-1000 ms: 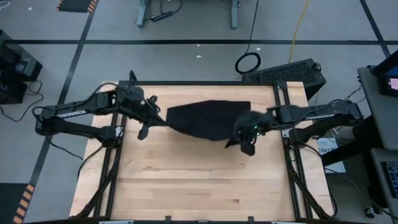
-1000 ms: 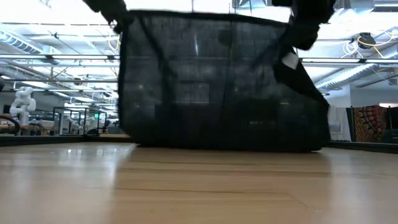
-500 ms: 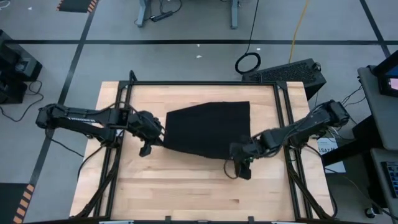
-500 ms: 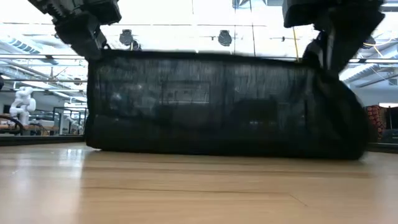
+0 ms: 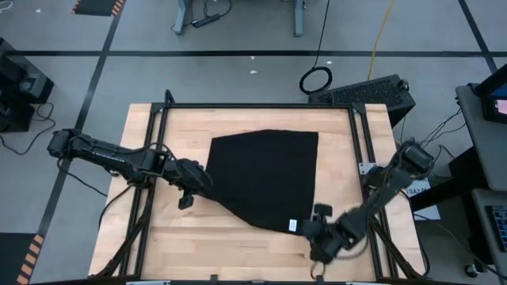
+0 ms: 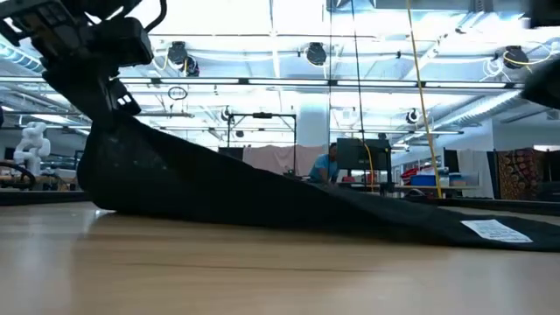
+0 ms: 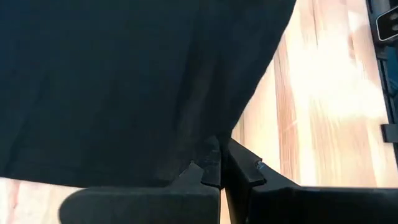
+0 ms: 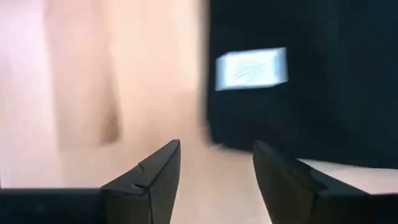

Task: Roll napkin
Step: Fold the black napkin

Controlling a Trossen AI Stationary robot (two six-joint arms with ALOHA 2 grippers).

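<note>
Moved: napkin (image 5: 265,178), hung up between both arms a second ago, now lies spread on the bench (image 5: 174,237).
Right tool (image 5: 317,235): fingers apart, empty, just off the tagged corner near the bench's front edge.
Left tool (image 5: 188,186): pinched on the napkin's left corner, lifting it.
Handling: light, limp cloth; likely best taken at corners or hem.
</note>
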